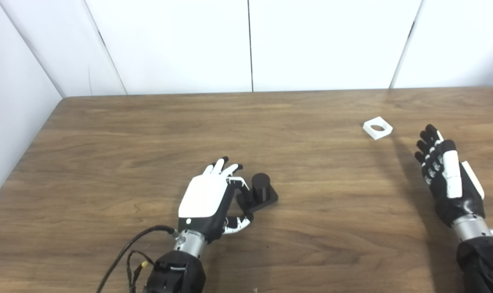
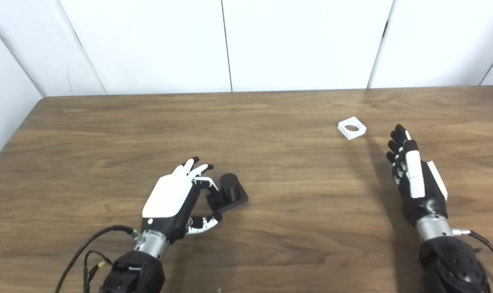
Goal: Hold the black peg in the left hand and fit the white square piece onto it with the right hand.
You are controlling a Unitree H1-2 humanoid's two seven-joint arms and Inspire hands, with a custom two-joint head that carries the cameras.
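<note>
The black peg point(image 1: 261, 185) stands upright on its black square base point(image 1: 267, 199), which lies flat on the wooden table near the front middle. My left hand point(image 1: 208, 199) rests just to its left with fingers spread, and its thumb point(image 1: 240, 222) touches the base's near corner; the base is gripped between thumb and bent index finger. The white square piece point(image 1: 377, 127), with a round hole through it, lies flat at the far right. My right hand point(image 1: 446, 175) hovers to the right and nearer than the piece, fingers extended and empty, a short gap from it.
The wooden table point(image 1: 149, 134) meets white wall panels at the back, and its left edge runs along a white wall. A black cable point(image 1: 128, 248) trails from my left wrist across the front of the table.
</note>
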